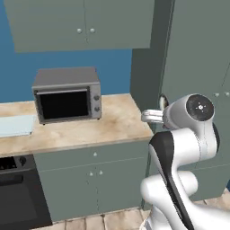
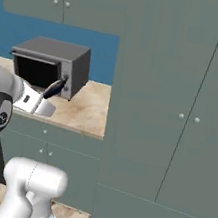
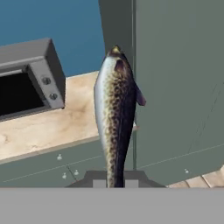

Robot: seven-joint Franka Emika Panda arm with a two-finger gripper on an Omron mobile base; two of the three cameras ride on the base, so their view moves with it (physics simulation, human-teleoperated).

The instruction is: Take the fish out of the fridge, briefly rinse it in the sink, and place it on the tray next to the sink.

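Hand view shows my fingers clamped nearly shut on the fish's tail end, its body jutting straight beyond them; I judge it light, slippery, best gripped mid-body.

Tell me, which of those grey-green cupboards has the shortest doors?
The lower cupboard under the beige stone counter; its two-knob doors are shorter than the upper wall cupboard's and the tall cupboard's.

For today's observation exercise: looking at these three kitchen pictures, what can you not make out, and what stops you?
- Fish: its lower end is hidden by the grey hand body at the bottom of the hand view.
- Fish in the right base view: too small for detail.
- Tray: cut off by the left edge in the left base view.
- Toaster oven: its inside is too dark.
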